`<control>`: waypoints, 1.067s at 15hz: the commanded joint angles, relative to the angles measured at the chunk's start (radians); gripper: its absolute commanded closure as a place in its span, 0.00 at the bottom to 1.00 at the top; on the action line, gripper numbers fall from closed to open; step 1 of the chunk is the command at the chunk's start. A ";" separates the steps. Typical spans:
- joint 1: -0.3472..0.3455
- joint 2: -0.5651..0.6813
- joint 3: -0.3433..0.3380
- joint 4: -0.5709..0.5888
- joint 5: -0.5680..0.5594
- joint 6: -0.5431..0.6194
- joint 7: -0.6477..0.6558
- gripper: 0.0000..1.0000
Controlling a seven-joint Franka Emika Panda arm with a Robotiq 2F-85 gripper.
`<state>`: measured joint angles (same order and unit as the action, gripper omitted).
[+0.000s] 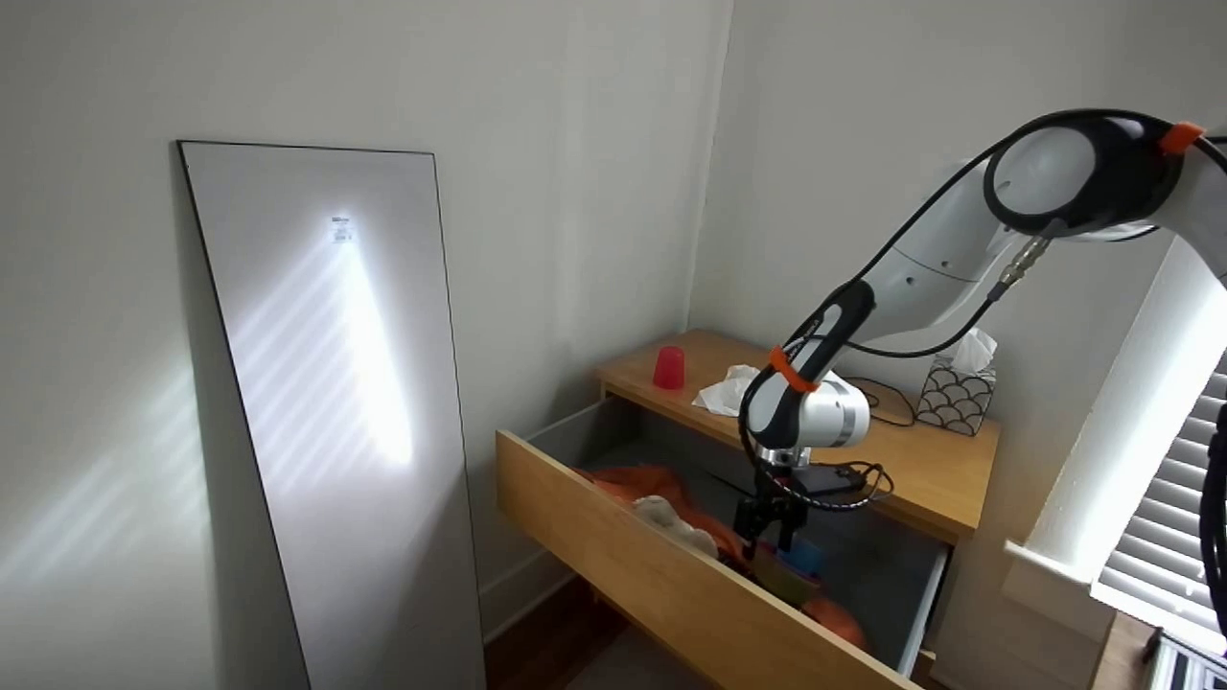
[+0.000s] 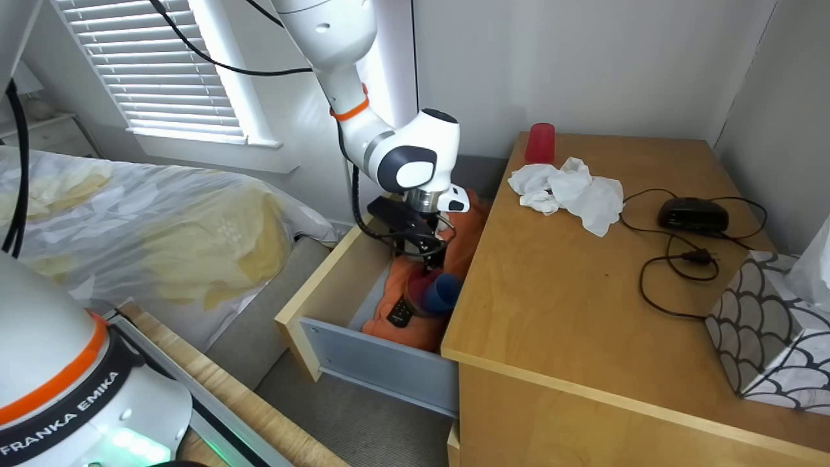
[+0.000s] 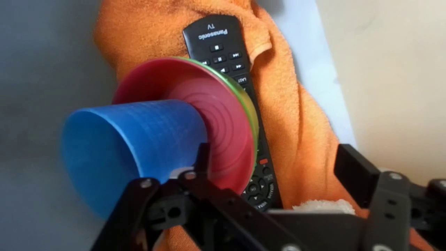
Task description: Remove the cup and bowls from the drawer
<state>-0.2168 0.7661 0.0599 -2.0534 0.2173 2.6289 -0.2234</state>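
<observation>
Two fingers [image 3: 356, 174] apart, our gripper [image 3: 277, 167] holds nothing; we should straddle the rim of the red bowl [image 3: 224, 120] squarely, without nudging the blue cup [image 3: 153, 139] jutting from it.

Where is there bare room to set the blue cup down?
The widest free patch on the dresser top lies between its front edge, the crumpled tissues, black cable and tissue box. A smaller one lies between the red cup, tissues and black device. Inside the drawer it is crowded: blue cup, red bowl and remote bunch over an orange towel.
</observation>
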 commanded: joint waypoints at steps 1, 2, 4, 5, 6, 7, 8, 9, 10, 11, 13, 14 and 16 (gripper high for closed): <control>-0.035 0.048 0.028 0.054 -0.009 -0.031 -0.030 0.42; -0.039 0.058 0.029 0.064 -0.011 -0.029 -0.037 0.49; -0.044 0.072 0.030 0.081 -0.011 -0.038 -0.042 0.65; -0.045 0.078 0.030 0.087 -0.012 -0.036 -0.044 0.73; -0.041 0.080 0.025 0.089 -0.016 -0.032 -0.040 0.80; -0.035 0.079 0.021 0.087 -0.019 -0.030 -0.034 0.87; -0.029 0.079 0.018 0.086 -0.020 -0.025 -0.027 0.96; -0.023 0.075 0.015 0.078 -0.017 -0.019 -0.013 0.99; -0.011 0.070 0.007 0.069 -0.024 -0.010 -0.006 1.00; 0.002 0.065 -0.003 0.062 -0.029 -0.009 0.010 1.00; 0.042 0.054 -0.035 0.044 -0.052 0.006 0.055 0.99; 0.072 0.047 -0.056 0.032 -0.063 0.011 0.096 0.99; 0.141 0.032 -0.106 0.005 -0.098 0.029 0.181 0.99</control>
<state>-0.1758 0.8278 0.0258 -1.9943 0.1774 2.6247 -0.1661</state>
